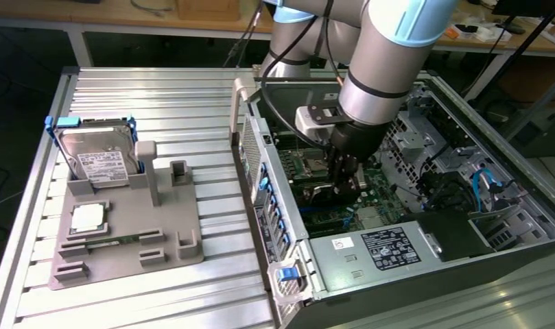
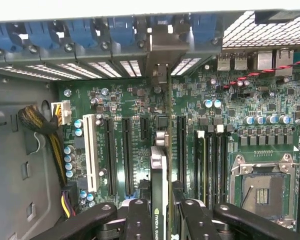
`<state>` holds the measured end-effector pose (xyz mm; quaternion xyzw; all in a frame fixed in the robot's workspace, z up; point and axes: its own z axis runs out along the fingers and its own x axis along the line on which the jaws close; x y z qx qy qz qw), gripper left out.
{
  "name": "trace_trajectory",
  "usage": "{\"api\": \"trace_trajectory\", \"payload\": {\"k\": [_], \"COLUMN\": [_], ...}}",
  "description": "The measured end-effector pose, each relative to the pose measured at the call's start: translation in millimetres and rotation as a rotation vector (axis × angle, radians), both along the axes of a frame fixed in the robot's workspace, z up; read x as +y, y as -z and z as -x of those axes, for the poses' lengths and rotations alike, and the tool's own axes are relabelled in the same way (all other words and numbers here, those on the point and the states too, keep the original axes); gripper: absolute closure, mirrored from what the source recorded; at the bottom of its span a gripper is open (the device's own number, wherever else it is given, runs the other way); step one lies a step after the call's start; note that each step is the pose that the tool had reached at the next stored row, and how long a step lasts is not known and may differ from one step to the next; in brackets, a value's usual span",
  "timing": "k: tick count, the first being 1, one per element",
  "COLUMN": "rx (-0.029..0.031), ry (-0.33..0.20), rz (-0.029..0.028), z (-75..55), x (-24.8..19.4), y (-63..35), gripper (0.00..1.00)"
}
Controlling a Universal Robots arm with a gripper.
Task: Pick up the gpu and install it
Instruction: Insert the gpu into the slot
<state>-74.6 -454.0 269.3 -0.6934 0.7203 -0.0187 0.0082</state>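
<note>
The install step is in hand: the gpu (image 2: 159, 165) is pinched edge-on between the fingers of the gripper (image 2: 159, 220) and held just above the motherboard (image 2: 120, 105) inside the open computer case (image 1: 414, 253) — what remains is judged to call for exact lining-up with a slot. The case lies on a ribbed metal table (image 1: 149, 89), a wooden workbench (image 1: 121, 17) behind.

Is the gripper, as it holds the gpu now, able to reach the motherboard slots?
Probably yes. The gripper holds the gpu edge-on above the motherboard, inside the open computer case, and nothing visible stands between the card and the slots.
</note>
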Motion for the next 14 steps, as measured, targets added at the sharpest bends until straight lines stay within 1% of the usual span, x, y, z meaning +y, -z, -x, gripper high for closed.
{"api": "trace_trajectory", "payload": {"k": [2,14], "rx": [0.0008,0.0004], "ry": [0.0,0.0], "rz": [0.0004,0.0002], "z": [1.1,1.6], "x": [-0.1,-0.1], "y": [0.0,1.1], "gripper": [0.73,0.73]}}
